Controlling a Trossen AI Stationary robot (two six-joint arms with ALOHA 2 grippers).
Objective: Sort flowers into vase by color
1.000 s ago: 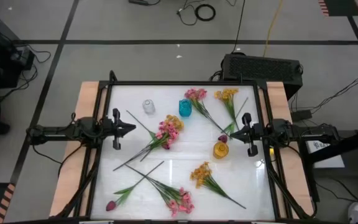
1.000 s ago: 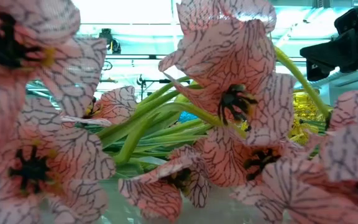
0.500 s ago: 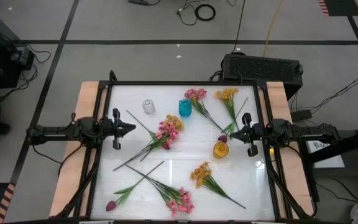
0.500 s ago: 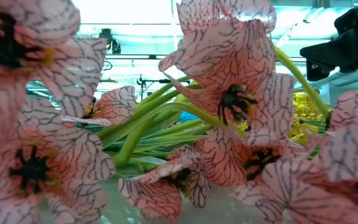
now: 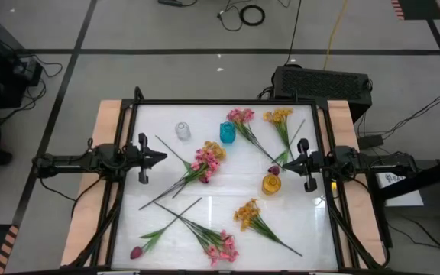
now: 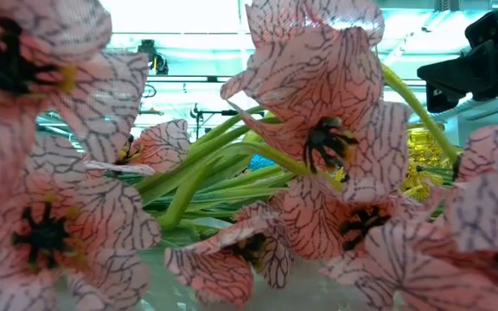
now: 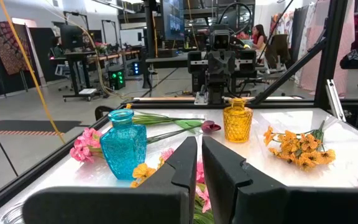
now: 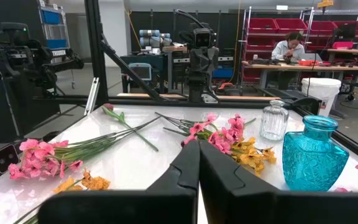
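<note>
Three vases stand on the white worktop [image 5: 166, 183]: a clear vase [image 5: 182, 131], a blue vase [image 5: 228, 132] just beside it toward the right arm, and a yellow vase [image 5: 271, 184] nearer the right gripper. None holds a flower.

Taking the blue vase as landmark, seven flower groups and tulip buds lie flat around it. One pink spray [image 5: 241, 117] lies touching or just beside it, and a yellow spray [image 5: 279, 117] lies beyond that. A mixed pink and yellow bunch [image 5: 207, 160] lies on its near side, its stems running off toward the left arm. Farther toward the near edge lie a second yellow spray [image 5: 247, 213], a second pink spray [image 5: 221, 247] and a magenta tulip bud [image 5: 137, 252]. Another tulip bud [image 5: 274, 170] rests just beside the yellow vase.

The left gripper [image 5: 156, 158] hangs at the worktop's left edge, its jaws nearly together with a thin gap, holding nothing. The right gripper [image 5: 290, 163] hangs at the right edge beside the yellow vase, jaws closed and empty.

The near pink blossoms fill the low view, blocking most of the worktop.
</note>
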